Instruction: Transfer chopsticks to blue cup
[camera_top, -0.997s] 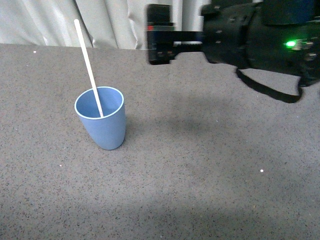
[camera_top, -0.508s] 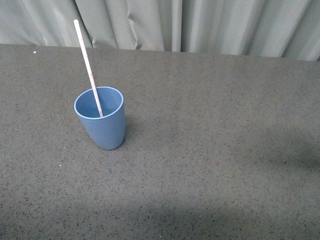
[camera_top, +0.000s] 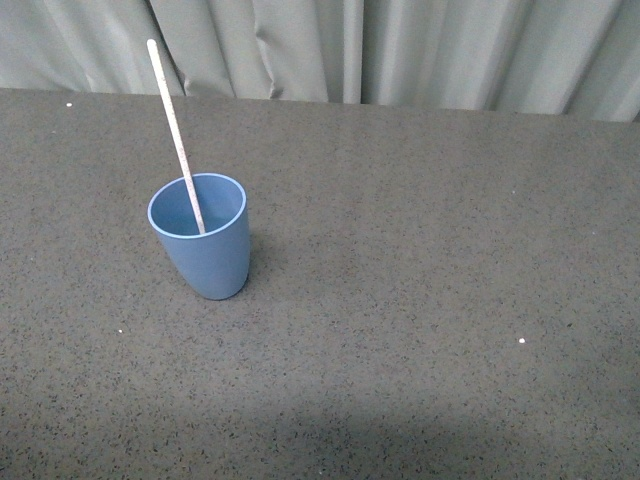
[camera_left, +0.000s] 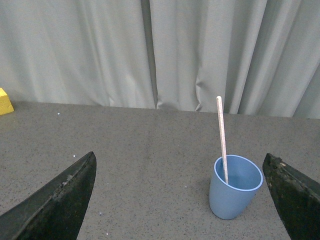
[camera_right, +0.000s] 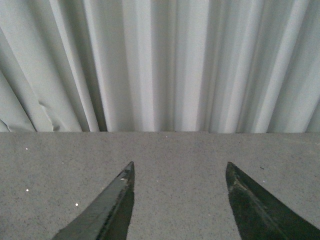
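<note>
On my front view the blue cup (camera_top: 200, 236) stands upright on the grey table (camera_top: 420, 300), and the chopsticks (camera_top: 175, 130) lean inside it, upper end tilted away toward the curtain (camera_top: 400, 50). My left hand (camera_left: 182, 200) is spread wide and holds nothing; my right hand (camera_right: 177, 205) is likewise parted and empty.

From my front camera I see neither arm. On the left wrist feed, my left gripper (camera_left: 182, 200) has its dark fingers (camera_left: 60, 200) spread wide apart, holding nothing. On the right wrist feed, my right gripper (camera_right: 180, 205) also stands parted, its two dark fingers (camera_right: 107, 210) angled outward with nothing held between them.
</note>
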